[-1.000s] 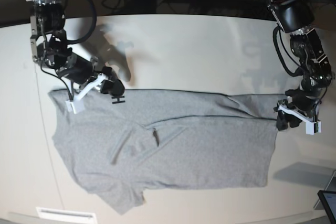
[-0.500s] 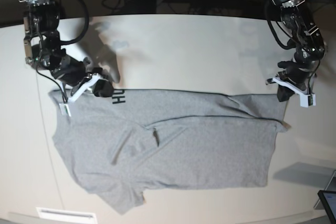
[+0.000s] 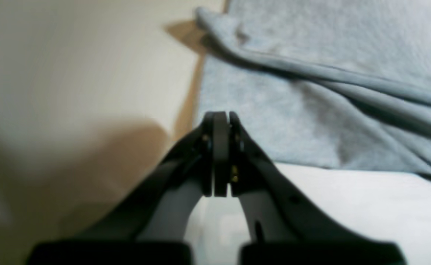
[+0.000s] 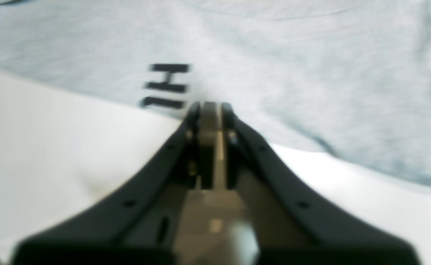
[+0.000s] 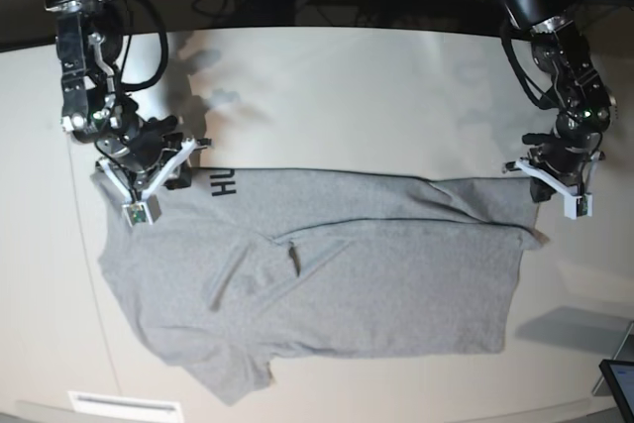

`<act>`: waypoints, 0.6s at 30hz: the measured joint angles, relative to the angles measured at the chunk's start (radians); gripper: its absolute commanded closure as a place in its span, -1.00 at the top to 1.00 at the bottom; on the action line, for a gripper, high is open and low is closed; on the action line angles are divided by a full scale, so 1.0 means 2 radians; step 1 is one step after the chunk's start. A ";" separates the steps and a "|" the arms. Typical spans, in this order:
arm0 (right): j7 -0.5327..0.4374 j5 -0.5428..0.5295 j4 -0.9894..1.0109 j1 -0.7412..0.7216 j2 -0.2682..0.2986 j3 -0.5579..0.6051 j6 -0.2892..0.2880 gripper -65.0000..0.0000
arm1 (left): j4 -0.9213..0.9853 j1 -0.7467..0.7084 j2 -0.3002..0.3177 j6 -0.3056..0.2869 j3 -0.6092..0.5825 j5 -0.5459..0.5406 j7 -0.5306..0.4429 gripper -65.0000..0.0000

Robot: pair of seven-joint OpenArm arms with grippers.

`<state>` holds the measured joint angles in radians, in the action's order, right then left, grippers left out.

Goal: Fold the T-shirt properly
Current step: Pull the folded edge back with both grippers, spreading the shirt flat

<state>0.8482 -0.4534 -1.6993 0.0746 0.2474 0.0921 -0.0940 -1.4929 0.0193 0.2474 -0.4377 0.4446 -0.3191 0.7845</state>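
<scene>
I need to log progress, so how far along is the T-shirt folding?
Early. Done: the T-shirt lies folded in half lengthwise on the table, its top edge turned over so black lettering peeks out. In hand: nothing; both grippers, left and right, sit shut above that edge's corners. Left: the remaining folds.

The base camera looks straight down from high above on the table (image 5: 396,96). Both wrist cameras peer close along their grippers, sharing the T-shirt (image 5: 327,274) with it.

One T-shirt (image 5: 327,274), two grippers (left gripper (image 5: 551,183), right gripper (image 5: 166,173)), one table (image 5: 347,96).
</scene>
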 measured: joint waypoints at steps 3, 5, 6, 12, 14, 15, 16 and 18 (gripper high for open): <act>0.001 0.073 0.000 0.000 -0.020 0.000 -0.001 -0.39 | -0.018 -0.007 -0.019 -0.003 0.001 0.023 0.004 -0.49; 0.000 0.106 0.000 0.000 -0.034 0.000 -0.002 -0.37 | -0.031 -0.009 -0.020 -0.003 0.002 0.027 0.004 -0.36; -0.001 0.124 0.000 0.000 -0.041 0.000 -0.006 -0.36 | -0.035 -0.008 -0.019 -0.003 0.003 0.027 0.002 -0.34; -0.027 0.143 0.000 -0.001 -0.042 0.003 -0.006 -0.19 | -0.038 -0.004 -0.019 -0.003 0.002 0.027 0.001 -0.34; -0.027 0.148 0.000 -0.003 -0.041 0.003 -0.006 -0.07 | -0.037 -0.003 -0.018 -0.003 0.003 0.027 0.001 -0.34; -0.027 0.148 0.000 -0.004 -0.041 0.003 -0.006 -0.05 | -0.036 -0.003 -0.018 -0.003 0.003 0.027 0.000 -0.34; -0.026 0.146 0.000 -0.008 -0.040 0.003 -0.006 -0.06 | -0.034 0.000 -0.018 -0.003 0.003 0.027 0.001 -0.34; -0.027 0.146 0.000 -0.015 -0.037 0.003 -0.006 -0.06 | -0.023 0.011 -0.019 -0.003 0.003 0.039 0.001 -0.34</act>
<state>0.7933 -0.1608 -1.6985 0.0444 0.1734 0.0986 -0.1066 -1.5391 0.0414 0.2104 -0.4438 0.4515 -0.2409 0.7860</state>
